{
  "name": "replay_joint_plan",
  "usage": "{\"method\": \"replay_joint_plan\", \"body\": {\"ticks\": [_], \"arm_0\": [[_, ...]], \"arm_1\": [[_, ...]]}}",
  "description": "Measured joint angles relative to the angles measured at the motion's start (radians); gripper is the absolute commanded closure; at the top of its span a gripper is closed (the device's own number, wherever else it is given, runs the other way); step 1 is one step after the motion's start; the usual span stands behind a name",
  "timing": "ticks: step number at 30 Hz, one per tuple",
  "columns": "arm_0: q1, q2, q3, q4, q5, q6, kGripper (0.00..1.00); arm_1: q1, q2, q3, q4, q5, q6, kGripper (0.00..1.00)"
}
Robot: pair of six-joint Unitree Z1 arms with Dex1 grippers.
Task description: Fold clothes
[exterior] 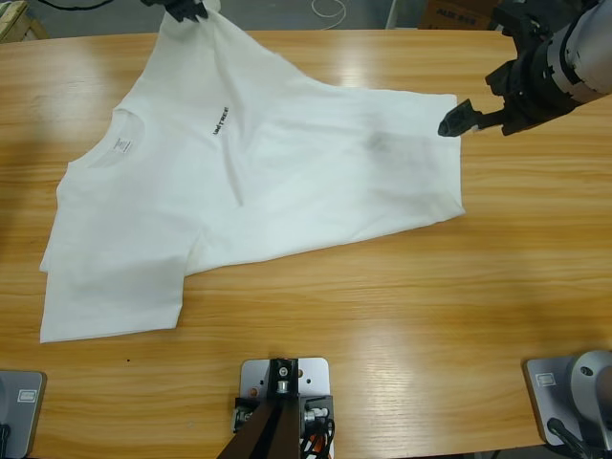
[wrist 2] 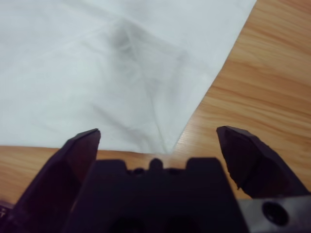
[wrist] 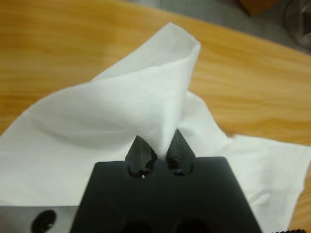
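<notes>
Jaws of the left gripper are seen pinched together on a raised fold of the white T-shirt, as shown in the left wrist view, where the fabric is drawn up into a peak just beyond the tips. In the high view the same gripper is found at the top edge, with a sleeve of the shirt lifted to it and the cloth fanning out below.

Jaws of the right gripper are held wide apart with nothing between them. In the right wrist view a corner of the shirt's hem is seen lying on the wooden desk just ahead of the gap, and a faint grey smudge is visible further out on the fabric. In the high view this gripper is placed just beside the hem's upper corner; whether it is touching the cloth cannot be told.

Apart from the lifted sleeve, the shirt is spread flat on the desk, its collar well away from the right jaws, with a small dark print on the chest and the other sleeve on the side far from both grippers.
</notes>
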Motion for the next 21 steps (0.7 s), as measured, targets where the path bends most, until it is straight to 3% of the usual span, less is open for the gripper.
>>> {"method": "replay_joint_plan", "body": {"ticks": [3, 8, 10, 12, 15, 21], "arm_0": [[-0.026, -0.003, -0.008, 0.107, 0.065, 0.037, 0.000], [-0.053, -0.091, 0.029, 0.251, 0.141, 0.126, 0.000], [-0.044, -0.161, 0.072, 0.263, 0.150, 0.137, 0.011], [-0.020, -0.234, 0.124, 0.267, 0.160, 0.143, 0.017], [0.010, -0.355, 0.253, 0.269, 0.163, 0.145, 0.022], [-0.021, -0.572, 0.634, 0.203, 0.075, 0.145, 0.023]], "arm_1": [[0.000, 0.000, -0.023, 0.000, 0.025, -0.036, 0.000], [-0.016, 0.018, -0.080, 0.000, 0.195, -0.142, 0.024], [-0.038, 0.041, -0.101, -0.005, 0.243, -0.174, 0.147], [-0.051, 0.084, -0.121, -0.026, 0.262, -0.209, 0.158], [-0.080, 0.165, -0.146, -0.088, 0.311, -0.262, 0.119], [-0.163, 0.340, -0.198, -0.127, 0.398, -0.306, 0.133]]}}
